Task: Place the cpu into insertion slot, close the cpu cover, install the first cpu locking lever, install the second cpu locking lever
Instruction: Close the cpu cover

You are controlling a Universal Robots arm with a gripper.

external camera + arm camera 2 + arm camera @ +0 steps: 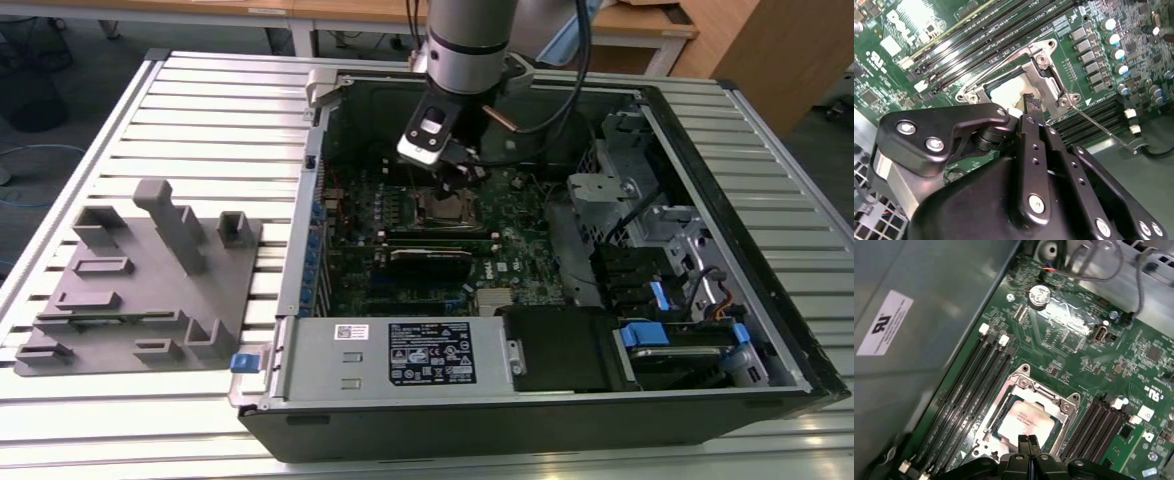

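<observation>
Gripper (1029, 441) fingers are pressed together with nothing between them, their tips poised over one edge of the cpu (1026, 419); whether they touch it cannot be told. At the exterior view's left, a grey fixture block (134, 290) stands on the slatted surface (200, 110), well apart from the open computer case (534, 425). Inside the case, a grey power-supply box (387, 355) fills the near wall, leaving open room over the green circuit board (1069, 345). The arm (467, 40) comes steeply down from above into that room, its wrist pointing straight down, and its gripper (451, 183) ends just above the insertion slot (445, 207) in the middle of the board. Further to the exterior view's right a metal drive cage (667, 230) crowds the case wall, near the arm's cable. In the first wrist view the cpu lies seated in the slot, its pale face showing through the window of the cpu cover (1046, 397), which lies lowered around it. Long black memory slots (969, 395) run close along both sides of the socket. In the second wrist view the gripper's (1032, 102) own black body hides the near corner of the cpu cover (1046, 75) and part of the cpu (1003, 94). A thin wire locking lever (1104, 128) runs out from a corner of the socket, clear of the cover; whether it stands raised or lies flat is hard to make out.
</observation>
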